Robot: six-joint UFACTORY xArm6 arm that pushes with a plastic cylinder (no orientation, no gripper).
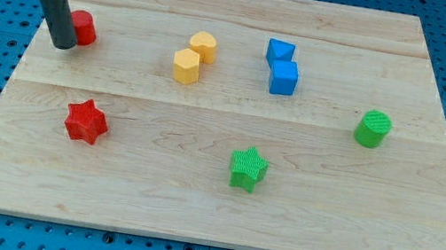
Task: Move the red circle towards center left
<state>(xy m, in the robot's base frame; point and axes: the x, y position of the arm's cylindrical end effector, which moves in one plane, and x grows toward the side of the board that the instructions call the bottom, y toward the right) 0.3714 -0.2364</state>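
Observation:
The red circle (84, 28) lies near the board's upper left corner. My tip (62, 45) rests on the board right at the red circle's left lower side, touching or nearly touching it; the rod hides part of the block. A red star (85, 121) lies lower down on the left side of the board, well below the tip.
A yellow heart (204, 46) and a yellow hexagon (186, 66) sit together at upper middle. Two blue blocks (281, 67) sit to their right. A green cylinder (373, 129) is at the right, a green star (248, 167) at lower middle. The wooden board (216, 223) lies on a blue pegboard.

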